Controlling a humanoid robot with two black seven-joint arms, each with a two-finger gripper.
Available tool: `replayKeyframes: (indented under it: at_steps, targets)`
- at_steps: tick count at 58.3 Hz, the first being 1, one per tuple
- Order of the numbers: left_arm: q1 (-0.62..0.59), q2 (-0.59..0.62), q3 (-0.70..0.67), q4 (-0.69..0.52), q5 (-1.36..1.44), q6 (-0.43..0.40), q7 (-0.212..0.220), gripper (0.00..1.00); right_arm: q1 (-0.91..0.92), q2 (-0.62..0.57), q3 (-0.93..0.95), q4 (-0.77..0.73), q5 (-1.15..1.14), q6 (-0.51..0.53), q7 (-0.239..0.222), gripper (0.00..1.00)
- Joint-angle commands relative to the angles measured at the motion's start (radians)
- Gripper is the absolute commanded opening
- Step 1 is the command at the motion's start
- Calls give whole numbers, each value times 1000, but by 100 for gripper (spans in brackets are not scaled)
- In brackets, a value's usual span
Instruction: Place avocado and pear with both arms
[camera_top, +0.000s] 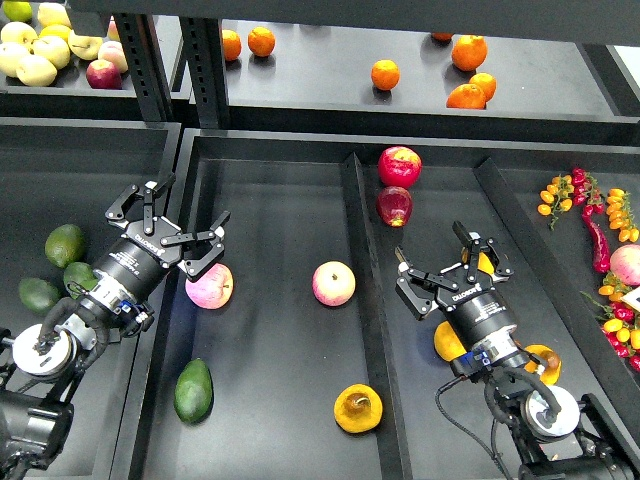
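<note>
The avocado (194, 390), dark green and elongated, lies near the front left of the middle tray (270, 200). The pear (358, 408), yellow-orange with a brown hollow facing up, lies at the front right of the same tray. My left gripper (172, 226) hovers open over the tray's left wall, just above and left of a pink apple (209, 287), well behind the avocado. My right gripper (440, 262) is open over the right tray, behind and to the right of the pear, holding nothing. A small yellow-orange fruit (486, 263) shows behind its right finger.
A second pink apple (333, 283) sits mid-tray. Two red apples (399, 166) lie in the right tray's back. Orange fruits (447, 341) lie under my right arm. A few green fruits (64, 244) lie in the left tray. Peppers and small tomatoes (590, 215) lie far right. Oranges (385, 74) sit on the shelf.
</note>
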Motion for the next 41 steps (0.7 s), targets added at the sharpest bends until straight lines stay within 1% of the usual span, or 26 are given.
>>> replayKeyframes:
  at_steps: [1, 6, 14, 41]
  targets:
    - [2, 0, 2, 0, -2, -1, -21, 100, 0, 0, 1, 0, 0, 0, 0, 99]
    - [3, 0, 7, -4, -2, -2, -27, 100, 0, 0, 1, -6, 0, 0, 0, 99]
    - [8, 0, 17, -24, -2, -4, -25, 100, 0, 0, 1, -6, 0, 2, 0, 99]
    - [15, 0, 36, -26, 0, -4, -27, 100, 2, 0, -1, -5, 0, 2, 0, 99]
